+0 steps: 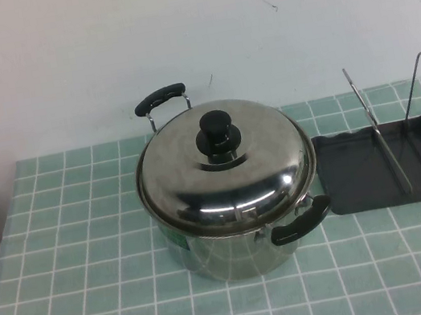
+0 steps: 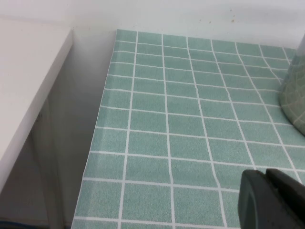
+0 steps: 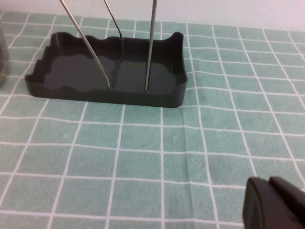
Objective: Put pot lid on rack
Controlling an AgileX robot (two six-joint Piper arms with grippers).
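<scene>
The pot lid (image 1: 229,172), a shiny steel dome with a black knob (image 1: 218,133), sits on the steel pot (image 1: 228,256) at the table's middle. The rack (image 1: 392,166), a dark grey tray with thin wire loops, stands just right of the pot; it also shows in the right wrist view (image 3: 109,71), empty. Neither arm shows in the high view. My left gripper (image 2: 271,198) is shut and empty above the table's left part, with the pot's side (image 2: 294,95) a little ahead of it. My right gripper (image 3: 274,202) is shut and empty over the cloth, short of the rack.
A green tiled cloth (image 1: 74,263) covers the table. A white shelf (image 2: 28,86) stands beside the table's left edge, across a gap. The pot's two black handles (image 1: 159,97) (image 1: 300,223) stick out at the back left and front right. A white wall is behind.
</scene>
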